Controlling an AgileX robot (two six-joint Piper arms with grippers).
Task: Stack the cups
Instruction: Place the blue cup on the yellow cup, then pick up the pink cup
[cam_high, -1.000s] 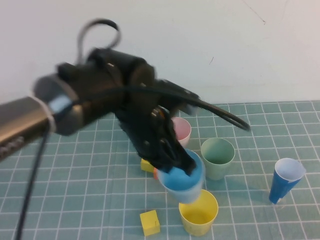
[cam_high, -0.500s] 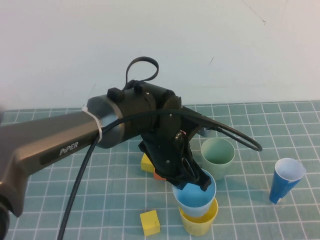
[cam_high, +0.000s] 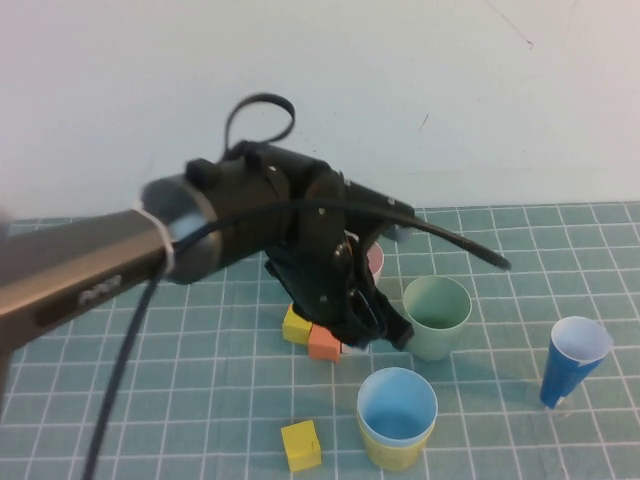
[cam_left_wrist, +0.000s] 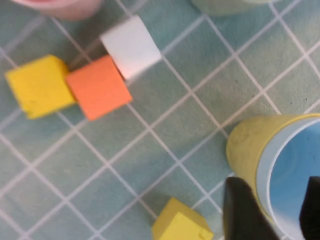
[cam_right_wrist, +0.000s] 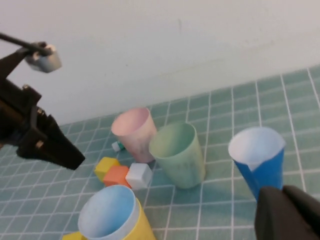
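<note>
The light blue cup (cam_high: 398, 405) sits nested inside the yellow cup (cam_high: 392, 450) at the front of the mat. My left gripper (cam_high: 385, 330) is open and empty, raised just behind this pair. In the left wrist view its fingers (cam_left_wrist: 245, 215) show in front of the light blue cup's (cam_left_wrist: 295, 170) rim inside the yellow cup (cam_left_wrist: 245, 145). The pale green cup (cam_high: 436, 316) stands upright to the right of the gripper. The pink cup (cam_high: 376, 262) is mostly hidden behind the left arm; it shows in the right wrist view (cam_right_wrist: 134, 131). My right gripper (cam_right_wrist: 290, 212) is shut and empty, raised well above the table.
A narrow dark blue cup (cam_high: 572, 360) with white inside stands at the right. A yellow block (cam_high: 296, 325), an orange block (cam_high: 323, 342) and a white block (cam_left_wrist: 131, 46) lie together under the left arm. Another yellow block (cam_high: 300, 445) lies at the front.
My left gripper lowered the light blue cup into the yellow cup, let it go and drew back up and away. The right gripper has moved a little.
</note>
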